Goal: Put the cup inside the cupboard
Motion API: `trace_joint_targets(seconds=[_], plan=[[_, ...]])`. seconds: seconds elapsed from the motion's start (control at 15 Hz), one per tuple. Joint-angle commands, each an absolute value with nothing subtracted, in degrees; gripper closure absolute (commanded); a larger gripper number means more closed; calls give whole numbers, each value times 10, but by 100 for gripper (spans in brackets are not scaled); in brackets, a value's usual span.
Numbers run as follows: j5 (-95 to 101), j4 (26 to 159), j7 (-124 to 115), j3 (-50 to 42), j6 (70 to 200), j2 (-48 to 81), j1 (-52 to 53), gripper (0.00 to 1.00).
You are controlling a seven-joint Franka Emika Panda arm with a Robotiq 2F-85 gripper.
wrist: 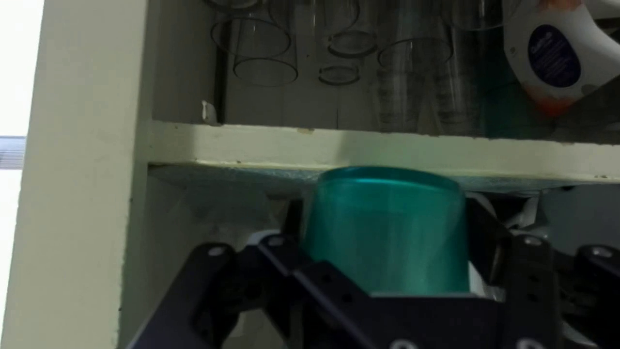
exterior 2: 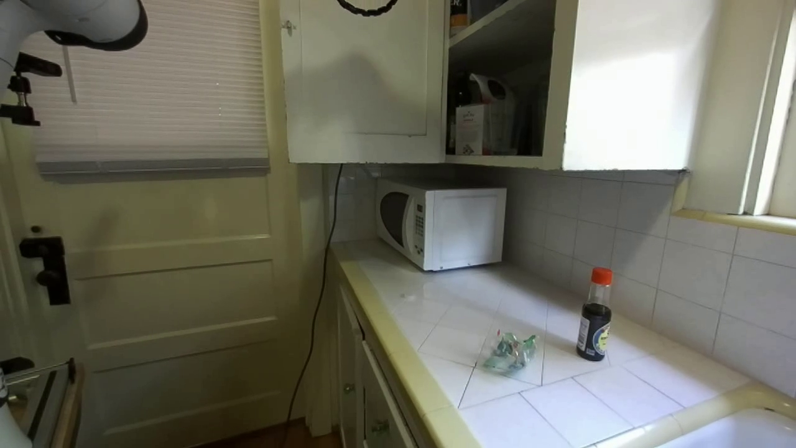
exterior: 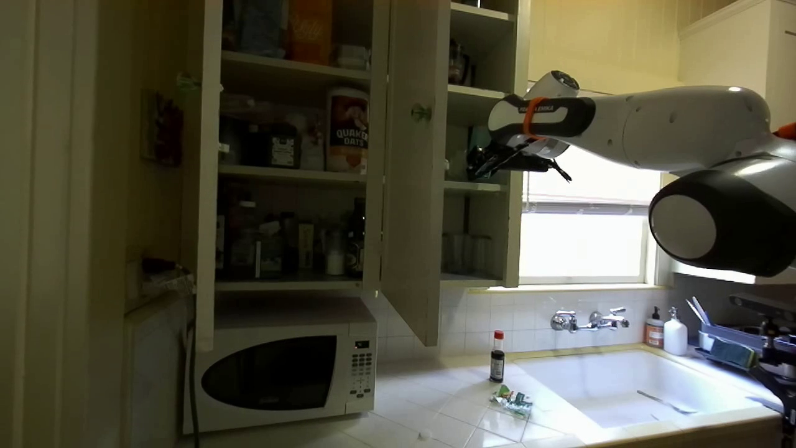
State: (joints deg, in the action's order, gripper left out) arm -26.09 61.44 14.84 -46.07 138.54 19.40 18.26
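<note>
The teal cup (wrist: 387, 228) is between the fingers of my gripper (wrist: 387, 237) in the wrist view, which stands upside down. The fingers lie along both sides of the cup, and its base overlaps a shelf's front edge (wrist: 339, 150). The white cupboard (exterior: 513, 242) is open and also shows in an exterior view (exterior 2: 628, 81) and the wrist view (wrist: 87, 194). In an exterior view my gripper (exterior: 480, 165) is at the right-hand compartment, just above a shelf edge. The cup is not clearly seen there. The gripper is out of frame in an exterior view.
An open cupboard door (exterior: 413, 186) stands just left of the gripper. Clear glasses (wrist: 339, 43) and a white bottle (wrist: 547, 53) occupy the neighbouring shelf. A microwave (exterior: 280, 367), sauce bottle (exterior: 497, 358), plastic wrapper (exterior 2: 511, 353) and sink (exterior: 622, 379) are below.
</note>
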Motion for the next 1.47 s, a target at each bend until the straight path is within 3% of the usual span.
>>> trace_joint_targets(seconds=[0.0,0.6,0.67,0.93,1.4], plan=[[-255,596,138,-467,1365,215,170,46],[-261,530,142,-464,1339,256,144,46],[-181,510,111,-350,1340,241,70,46],[-86,442,92,-213,1299,259,-26,46],[-32,345,97,-100,1216,302,-93,46]])
